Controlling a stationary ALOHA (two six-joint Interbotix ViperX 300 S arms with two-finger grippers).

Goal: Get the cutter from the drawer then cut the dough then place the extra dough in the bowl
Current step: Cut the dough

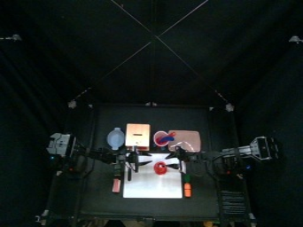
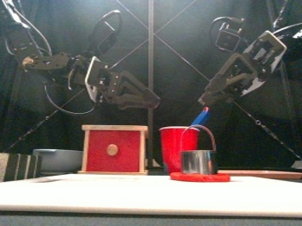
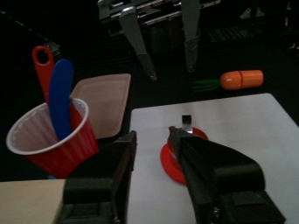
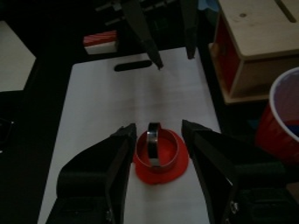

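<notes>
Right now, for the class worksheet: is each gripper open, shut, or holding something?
Left gripper: open, holding nothing.
Right gripper: open, holding nothing.
The metal cutter stands free on the red dough.

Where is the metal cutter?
In the front view, the cutter stands on the red dough, right of centre on the white board, before the red cup.

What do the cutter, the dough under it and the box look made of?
Cutter: likely metal, shiny grey with reflections. Dough: matte red flat disc, probably soft modelling dough. Box: pale unpainted wood frame, matte; drawer front painted red.
</notes>
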